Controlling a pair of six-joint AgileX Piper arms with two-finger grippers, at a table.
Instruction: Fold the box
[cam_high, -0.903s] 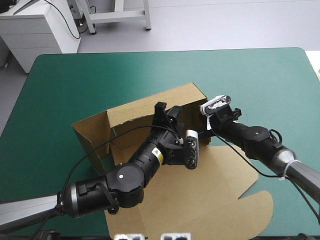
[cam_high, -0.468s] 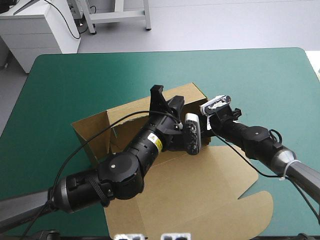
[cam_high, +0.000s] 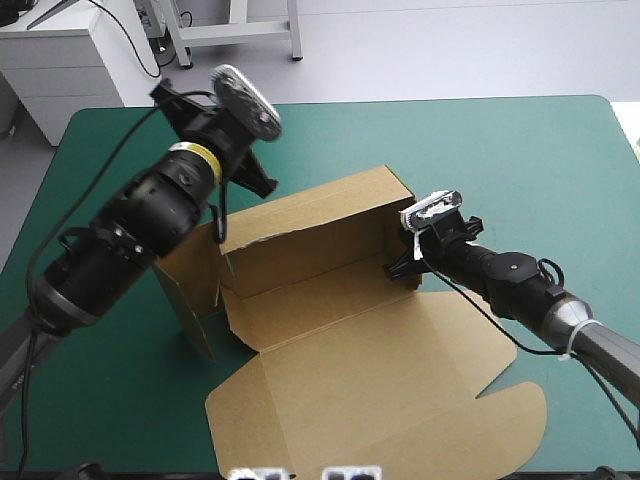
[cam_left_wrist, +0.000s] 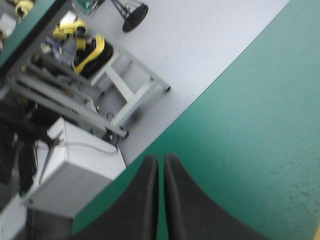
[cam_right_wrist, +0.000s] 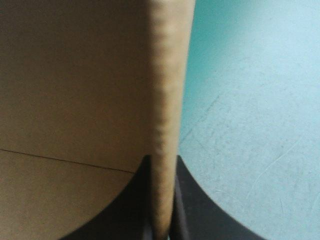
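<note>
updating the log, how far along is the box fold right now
About midway. Done: the box's long far wall and left end wall stand raised. In hand: the right gripper is shut on the right end wall, holding it upright; the left gripper is moving away, shut, above the far left corner, holding nothing. Left: the lid lies flat toward the near edge, and the walls look not yet tucked.

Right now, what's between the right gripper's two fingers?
An upright end wall of the box, clamped in the right gripper; the right wrist view shows it edge-on.
</note>
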